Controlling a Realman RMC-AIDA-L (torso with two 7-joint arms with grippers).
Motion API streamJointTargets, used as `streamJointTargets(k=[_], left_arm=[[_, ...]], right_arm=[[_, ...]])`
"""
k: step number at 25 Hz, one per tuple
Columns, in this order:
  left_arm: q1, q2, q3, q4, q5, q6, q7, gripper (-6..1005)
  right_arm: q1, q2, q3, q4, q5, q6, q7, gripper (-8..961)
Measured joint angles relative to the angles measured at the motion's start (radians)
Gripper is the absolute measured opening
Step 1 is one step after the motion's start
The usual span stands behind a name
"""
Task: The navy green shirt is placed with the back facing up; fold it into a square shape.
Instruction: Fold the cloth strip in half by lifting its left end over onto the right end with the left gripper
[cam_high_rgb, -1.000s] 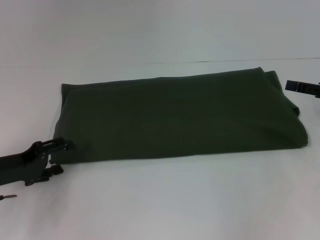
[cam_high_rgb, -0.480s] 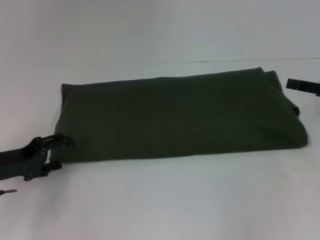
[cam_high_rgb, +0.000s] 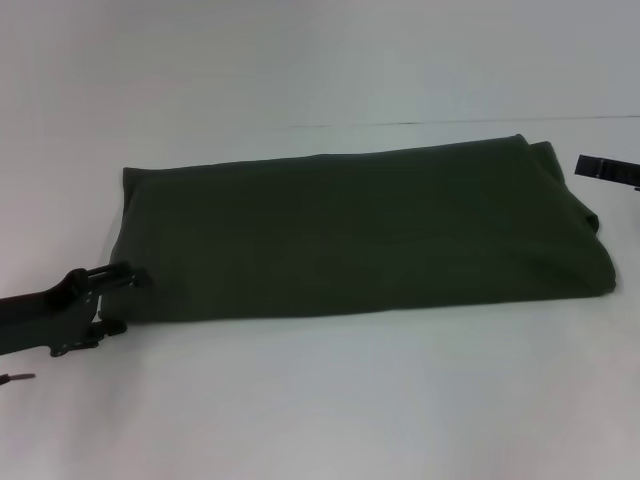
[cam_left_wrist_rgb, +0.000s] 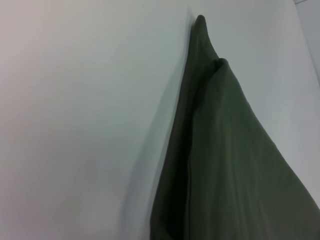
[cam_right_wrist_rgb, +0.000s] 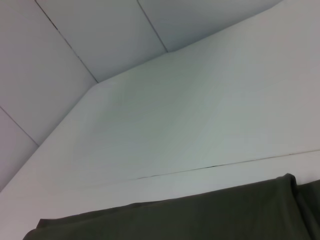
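A plain white counter (cam_high_rgb: 320, 400) carries the dark olive-green cloth shirt (cam_high_rgb: 360, 235) folded into a long band, the black left end effector (cam_high_rgb: 112, 298) spread open at its near-left corner, the black right end effector (cam_high_rgb: 608, 170), state unclear, beside its right end.

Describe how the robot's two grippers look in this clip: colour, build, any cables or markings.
Both are black. The left gripper has a blocky dark body with two thin, flat fingers of angular linkage parts; a thin dark stub shows below it by the picture's edge. Of the right gripper only a flat, rectangular black piece shows. No markings or cables are visible. The wrist views show neither gripper.
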Motion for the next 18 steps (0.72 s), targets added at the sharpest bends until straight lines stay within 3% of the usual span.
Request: streamJointTargets(k=[18], left_arm=[[0.000,0.000,-0.015,-0.027,-0.003,0.002,0.021,863]], right_arm=[[0.004,-0.001,0.000,-0.002,0.003,0.002,0.000,689]])
